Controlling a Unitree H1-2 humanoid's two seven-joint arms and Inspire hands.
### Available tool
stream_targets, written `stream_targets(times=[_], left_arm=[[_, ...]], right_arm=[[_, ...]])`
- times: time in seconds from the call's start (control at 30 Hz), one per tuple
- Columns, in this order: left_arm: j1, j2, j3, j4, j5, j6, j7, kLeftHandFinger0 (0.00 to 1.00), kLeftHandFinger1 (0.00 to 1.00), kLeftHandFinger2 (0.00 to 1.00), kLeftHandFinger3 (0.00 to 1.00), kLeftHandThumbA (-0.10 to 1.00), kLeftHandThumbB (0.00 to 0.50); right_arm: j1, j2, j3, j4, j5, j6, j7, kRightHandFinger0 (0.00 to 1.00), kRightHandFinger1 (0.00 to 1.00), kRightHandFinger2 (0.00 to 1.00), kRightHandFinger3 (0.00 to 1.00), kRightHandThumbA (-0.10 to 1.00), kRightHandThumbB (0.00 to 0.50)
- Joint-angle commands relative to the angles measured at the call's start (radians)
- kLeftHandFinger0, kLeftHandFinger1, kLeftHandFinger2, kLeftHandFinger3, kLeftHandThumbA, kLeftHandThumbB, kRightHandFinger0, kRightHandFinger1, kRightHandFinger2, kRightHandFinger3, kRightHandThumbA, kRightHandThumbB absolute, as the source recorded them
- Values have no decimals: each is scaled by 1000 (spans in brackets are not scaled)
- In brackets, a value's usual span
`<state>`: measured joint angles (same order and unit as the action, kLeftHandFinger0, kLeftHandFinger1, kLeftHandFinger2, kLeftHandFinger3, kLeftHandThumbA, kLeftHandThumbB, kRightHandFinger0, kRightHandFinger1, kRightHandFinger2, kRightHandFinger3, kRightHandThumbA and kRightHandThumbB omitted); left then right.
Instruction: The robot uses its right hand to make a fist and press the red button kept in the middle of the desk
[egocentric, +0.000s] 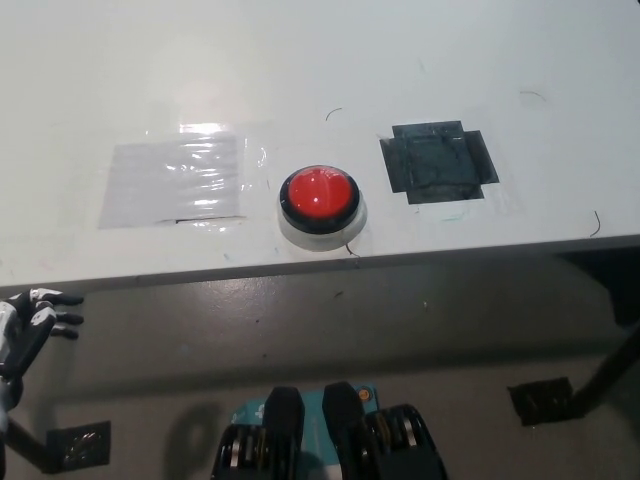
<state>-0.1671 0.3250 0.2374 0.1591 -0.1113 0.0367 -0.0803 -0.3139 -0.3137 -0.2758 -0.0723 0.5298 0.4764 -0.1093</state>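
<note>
One hand shows: the white left hand (28, 330), fingers spread and empty, hanging below the desk (300, 80) edge at lower left. Nothing covers the red button (320, 197), near the front edge between a clear tape patch (173, 180) and a dark tape square (438, 162).

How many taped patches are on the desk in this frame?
2. A clear patch lies left of the red button; a dark patch lies right of it. Both sit apart from the button. None looks hidden.
</note>
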Motion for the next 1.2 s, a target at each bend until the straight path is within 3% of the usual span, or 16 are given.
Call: stream_targets(times=[0.0, 0.23, 0.3, 0.5, 0.57, 0.77, 0.83, 0.9, 0.93, 1.17], left_arm=[[-20, 12, 10, -10, -7, -29, 7, 456, 478, 558, 556, 565, 22], [-19, 4, 12, -10, -14, -25, 8, 450, 469, 534, 501, 561, 19], [-16, 4, 9, -17, -8, -25, 10, 504, 513, 586, 556, 555, 1], [-17, 4, 9, -4, -14, -39, 5, 473, 480, 543, 516, 557, 1], [-12, 2, 11, -14, -16, -36, 5, 498, 509, 580, 560, 560, 1], [-15, -2, 14, -19, -25, -15, 8, 473, 483, 546, 525, 560, 15], [-15, 0, 13, -16, -25, -28, 3, 535, 542, 616, 573, 550, 0], [-15, 0, 14, -11, -33, -36, -3, 533, 540, 612, 568, 533, 0], [-19, -2, 14, -3, -24, -33, 8, 500, 508, 572, 524, 554, 32], [-15, 0, 8, -16, -8, -26, 15, 529, 530, 592, 561, 579, 24]], right_arm=[[-25, -14, -22, -5, -9, -10, 26, 130, 260, 274, 371, 618, 94], [-36, -24, -17, -9, -10, -6, 21, 118, 256, 269, 374, 591, 69], [-38, -23, -19, -8, -20, -6, 24, 122, 263, 270, 369, 581, 74], [-42, -22, -18, -5, -16, -6, 20, 131, 268, 273, 362, 575, 70], [-44, -24, -16, 0, -21, -6, 21, 141, 277, 278, 371, 574, 80], [-44, -22, -16, -3, -20, -6, 20, 124, 254, 256, 357, 577, 86], [-44, -22, -15, -4, -26, -6, 24, 113, 255, 260, 356, 575, 79], [-44, -22, -15, -4, -28, -6, 25, 114, 258, 260, 357, 578, 79], [-45, -22, -16, -1, -27, -6, 23, 110, 253, 253, 351, 575, 86], [-44, -23, -13, -4, -27, -6, 19, 99, 232, 232, 338, 567, 79]])
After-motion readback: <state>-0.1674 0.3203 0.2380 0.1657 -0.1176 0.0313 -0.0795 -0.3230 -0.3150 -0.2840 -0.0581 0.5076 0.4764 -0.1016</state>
